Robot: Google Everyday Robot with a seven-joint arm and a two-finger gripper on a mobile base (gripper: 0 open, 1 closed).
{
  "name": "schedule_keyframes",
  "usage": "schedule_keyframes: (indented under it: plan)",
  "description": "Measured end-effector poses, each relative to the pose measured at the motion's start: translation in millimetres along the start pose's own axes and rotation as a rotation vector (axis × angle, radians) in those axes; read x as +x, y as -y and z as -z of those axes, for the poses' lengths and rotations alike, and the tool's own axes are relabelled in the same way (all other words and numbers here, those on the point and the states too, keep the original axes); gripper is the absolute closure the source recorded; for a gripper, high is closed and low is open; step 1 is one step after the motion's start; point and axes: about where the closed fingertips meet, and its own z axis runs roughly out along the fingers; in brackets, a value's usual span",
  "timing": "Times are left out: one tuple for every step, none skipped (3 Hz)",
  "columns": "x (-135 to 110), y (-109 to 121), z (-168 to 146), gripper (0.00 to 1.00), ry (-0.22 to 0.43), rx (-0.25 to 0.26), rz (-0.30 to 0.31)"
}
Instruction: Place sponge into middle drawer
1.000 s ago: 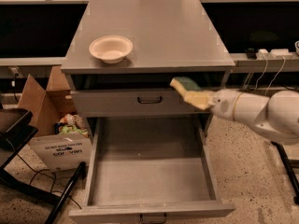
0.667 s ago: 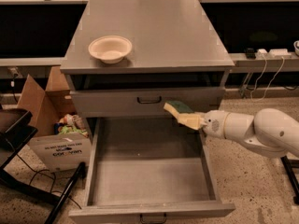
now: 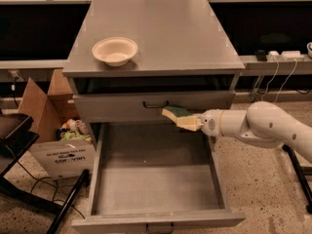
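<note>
The sponge, pale yellow foam with a dark green top layer, is held in my gripper at the end of the white arm coming in from the right. It hangs in the air above the back right part of the middle drawer, just in front of the shut drawer above. The middle drawer is pulled fully out, grey, with a broad bare floor and a dark handle at its front edge. The gripper's fingers are mostly hidden behind the sponge and the white wrist.
A cream bowl sits on the grey cabinet top. A shallower shut drawer with a black handle is above the open one. An open cardboard box and a dark stand are on the left.
The arm has moved left and down with the sponge, from beside the upper drawer's right end to over the back of the open middle drawer.
</note>
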Motion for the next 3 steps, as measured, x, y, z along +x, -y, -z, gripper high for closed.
schedule_keyframes:
  plan:
    - [7,0,-7,1.0,-0.028,0.003,-0.003]
    - [67,1,-16,1.0,-0.163,-0.004,-0.05]
    - [159,13,-16,1.0,-0.302,0.02,-0.105]
